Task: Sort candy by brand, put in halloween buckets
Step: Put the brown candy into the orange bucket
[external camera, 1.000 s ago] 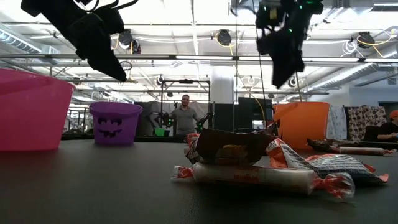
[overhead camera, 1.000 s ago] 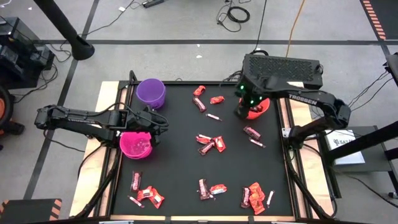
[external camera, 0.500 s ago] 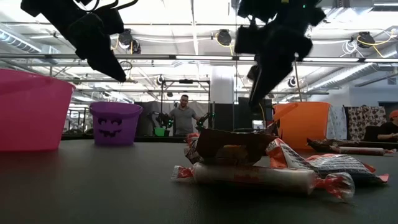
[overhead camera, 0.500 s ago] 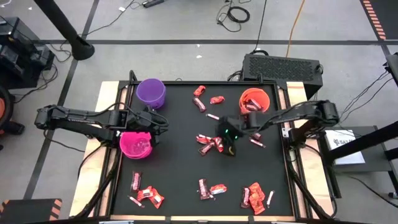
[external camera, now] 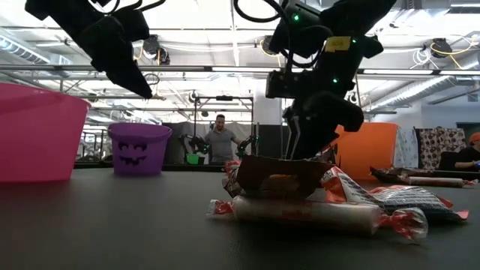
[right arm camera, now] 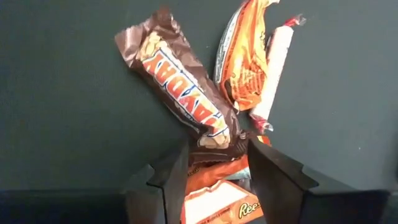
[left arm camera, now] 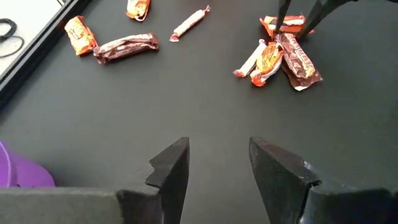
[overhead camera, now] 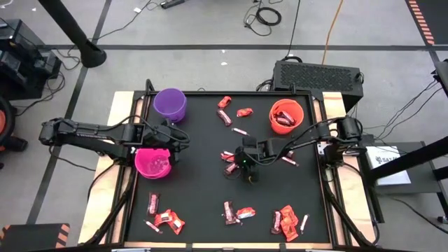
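Observation:
A small pile of candy (overhead camera: 231, 159) lies mid-table: a brown bar (right arm camera: 183, 78), orange packets (right arm camera: 244, 68) and a pinkish-white stick (right arm camera: 273, 68). My right gripper (overhead camera: 245, 162) is low over this pile, open. Its fingers stand on either side of an orange packet (right arm camera: 214, 196) and the brown bar's near end. My left gripper (left arm camera: 217, 168) is open and empty, hovering by the pink bucket (overhead camera: 152, 162). The purple bucket (overhead camera: 170, 103) stands at the far left. The orange bucket (overhead camera: 286, 115) at the far right holds some candy. My right gripper comes down on the pile from above, its fingers (right arm camera: 171, 171) flanking the orange packet's end (right arm camera: 211, 180) and the brown bar's end (right arm camera: 214, 144). Both lie on the table. Whether the fingers touch them, I cannot tell.
More candy lies scattered: near the far edge (overhead camera: 231, 110), right of the pile (overhead camera: 285, 152), and along the near edge at left (overhead camera: 162, 218), middle (overhead camera: 236, 211) and right (overhead camera: 285, 220). A person (external camera: 221, 139) stands in the room far behind the table.
My right gripper has swung from above the orange bucket toward the table's left and near side, then come down onto the middle candy pile. The left arm and the candy have kept still.

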`<control>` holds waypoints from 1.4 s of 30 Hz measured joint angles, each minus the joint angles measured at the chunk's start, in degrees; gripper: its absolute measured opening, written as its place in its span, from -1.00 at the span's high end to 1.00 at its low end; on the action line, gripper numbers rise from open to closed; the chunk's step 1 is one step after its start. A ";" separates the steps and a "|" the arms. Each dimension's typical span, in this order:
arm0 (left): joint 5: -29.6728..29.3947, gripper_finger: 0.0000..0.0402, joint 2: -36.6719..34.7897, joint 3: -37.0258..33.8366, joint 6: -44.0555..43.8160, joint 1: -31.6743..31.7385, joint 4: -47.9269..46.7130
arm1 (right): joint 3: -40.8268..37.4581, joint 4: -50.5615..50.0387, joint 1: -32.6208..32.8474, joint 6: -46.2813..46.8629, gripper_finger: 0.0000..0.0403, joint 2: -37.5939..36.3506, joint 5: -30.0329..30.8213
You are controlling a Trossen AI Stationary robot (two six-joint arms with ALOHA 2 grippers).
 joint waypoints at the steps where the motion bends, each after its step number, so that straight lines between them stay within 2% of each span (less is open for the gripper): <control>1: 0.00 0.12 0.00 0.00 0.05 0.00 0.00 | 0.00 0.15 -0.02 0.37 0.22 0.00 0.09; 6: 0.00 0.12 0.00 0.00 0.01 0.00 0.15 | 0.02 0.16 -0.07 1.59 0.25 0.01 2.77; 11: 0.02 0.12 0.00 0.00 0.00 0.00 0.11 | 0.07 2.33 -0.20 4.00 0.39 3.11 2.73; 15: 0.00 0.12 0.02 -0.31 0.02 0.00 0.00 | 0.26 3.00 -0.15 4.66 0.59 4.82 2.78; 21: 0.20 0.12 0.02 -0.31 0.02 -0.02 -0.01 | 0.15 -0.22 -0.14 4.89 0.96 3.47 2.39; 30: 0.22 0.12 0.02 -0.31 -0.01 -0.06 0.17 | -0.04 -5.02 -0.17 5.84 0.99 -4.90 3.39; 33: 0.22 0.12 0.02 -0.31 0.00 -0.07 0.20 | -0.02 -7.19 -0.15 6.44 0.98 -9.07 7.41; 42: 0.62 0.12 0.02 -0.31 -0.02 -0.07 0.21 | 0.02 -20.21 -2.69 8.66 0.99 -22.58 24.84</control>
